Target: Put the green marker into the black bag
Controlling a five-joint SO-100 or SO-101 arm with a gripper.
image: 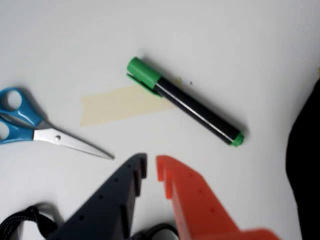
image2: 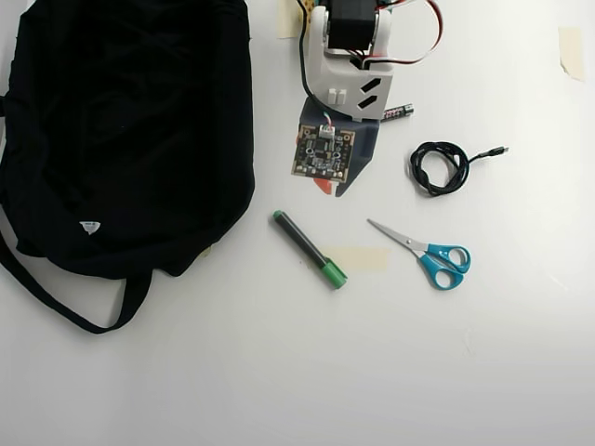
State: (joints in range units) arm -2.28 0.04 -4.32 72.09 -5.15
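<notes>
The task is at its very start, as far as the pictures show: the green marker [image2: 309, 249], a slim pen with a dark barrel, a bright green cap and a small green end, lies flat on the white table [image2: 279, 372], untouched and outside the black bag [image2: 121, 130], a large soft black fabric backpack with a small white logo and a long strap. In the overhead view the marker lies on a slant just right of the bag's lower right corner, its cap end touching a strip of beige masking tape [image2: 361, 257] stuck to the table. The two-finger gripper [image: 151, 169], one finger dark blue and the other orange, hovers just short of the marker in the wrist view, its fingertips set only narrowly apart and holding nothing. In that view the marker [image: 186, 102] lies diagonally ahead of the fingertips, with the bag's edge [image: 305, 165] dark at the right side. A pair of blue-handled scissors [image2: 429, 255] lies beyond the tape on the right of the overhead view, well clear of the marker, with a coiled black cable [image2: 440, 167] above it. Everything is left to do: the fingers would likely need to spread wider, come down over the barrel, close, lift, and carry the marker across to the bag.
</notes>
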